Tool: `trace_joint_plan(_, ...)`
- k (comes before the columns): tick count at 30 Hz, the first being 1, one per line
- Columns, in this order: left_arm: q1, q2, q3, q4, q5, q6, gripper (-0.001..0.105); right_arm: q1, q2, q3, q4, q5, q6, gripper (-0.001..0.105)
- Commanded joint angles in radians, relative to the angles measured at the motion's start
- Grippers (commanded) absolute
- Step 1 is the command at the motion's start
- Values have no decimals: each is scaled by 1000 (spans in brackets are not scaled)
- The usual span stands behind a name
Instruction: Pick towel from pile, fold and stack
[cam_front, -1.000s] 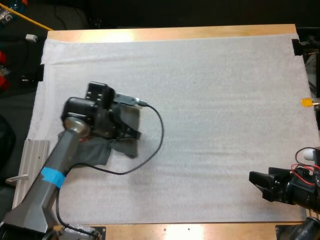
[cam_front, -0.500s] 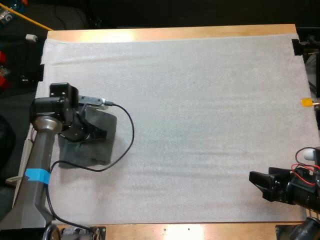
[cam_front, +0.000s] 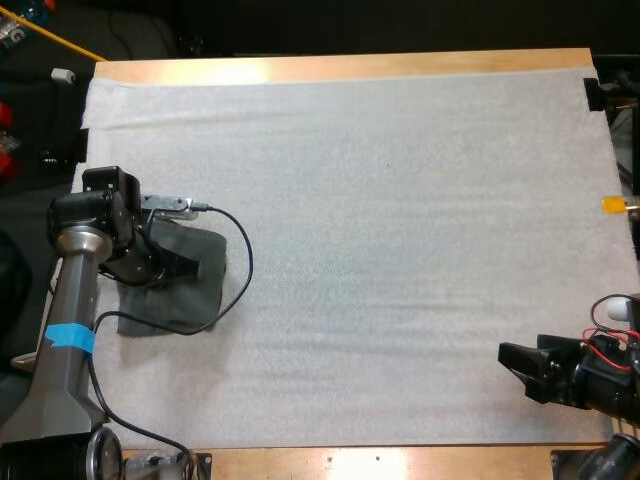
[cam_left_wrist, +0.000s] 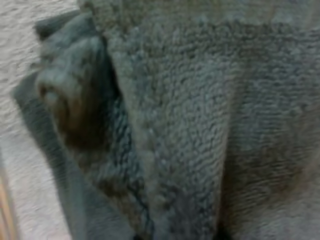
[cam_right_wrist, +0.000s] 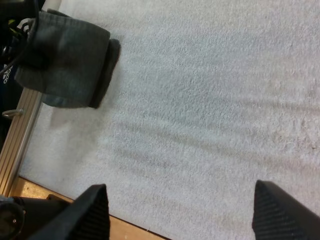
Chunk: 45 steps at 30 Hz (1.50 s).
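Towels: one folded dark grey-green towel stack (cam_front: 195, 300), how many layers it has I cannot tell | grippers: two, my left gripper (cam_front: 185, 268) and my right gripper (cam_front: 515, 372) | white mat (cam_front: 400, 250): one | wooden tabletop (cam_front: 350, 66): one

The folded towel (cam_front: 203, 300) is showing dark grey-green, its pile nubbly. The mat (cam_front: 420, 230) is looking white and finely pebbled, the worktop (cam_front: 350, 66) pale wood, and the fingers (cam_right_wrist: 92, 212) of the right gripper (cam_right_wrist: 177, 205) are showing black, finely ribbed.
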<state>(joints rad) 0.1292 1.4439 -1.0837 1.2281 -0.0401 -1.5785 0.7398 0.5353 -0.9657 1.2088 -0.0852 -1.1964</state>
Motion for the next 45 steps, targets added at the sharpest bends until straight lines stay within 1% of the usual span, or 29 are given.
trace_joint_plan(1, -1, -2, -3, -8, -32, -11, 41, 0, -3, -3, -8, 7, -12, 59)
trace_joint_plan(2, -1, -2, -3, -10, -62, -14, 52, 0, -3, -3, -8, 7, -12, 59)
trace_joint_plan(3, -1, -2, -3, -13, -95, -18, 61, 0, -3, -3, -8, 7, -12, 59)
trace_joint_plan(5, -1, -2, -3, -13, -143, -18, 68, 0, -3, -3, -8, 7, -12, 59)
trace_joint_plan(8, -1, -2, -3, -13, -201, -38, 65, 0, -3, -3, -8, 7, -12, 59)
trace_joint_plan(11, -1, -2, -3, -13, -201, -47, 64, 0, -3, -3, -8, 7, -12, 59)
trace_joint_plan(13, -1, -2, -3, -15, -161, -64, 64, 0, -3, -3, -8, 7, -12, 59)
trace_joint_plan(16, -1, -2, -3, -49, -21, -78, 64, 0, -3, -3, -8, 7, -12, 59)
trace_joint_plan(18, -1, -2, -3, -96, 93, -88, 64, 0, -3, -3, -8, 7, -12, 59)
trace_joint_plan(20, -1, -2, -3, -134, 136, -103, 64, 0, -3, -3, -8, 7, -12, 59)
trace_joint_plan(24, -1, -2, -3, -213, 151, -128, 64, 0, -3, -3, -8, 7, -12, 59)
trace_joint_plan(30, -1, 4, -3, -289, 150, -129, 64, 0, -3, -3, -8, 23, -12, 59)
trace_joint_plan(35, -1, 69, -3, -287, 154, -129, 64, 0, -3, -3, -8, 30, -12, 59)
trace_joint_plan(39, -1, 159, -3, -286, 218, -134, 64, 0, -3, -3, -8, 30, -12, 59)
trace_joint_plan(45, -1, 277, -3, -270, 226, -143, 64, 0, -3, -3, -8, 30, -12, 59)
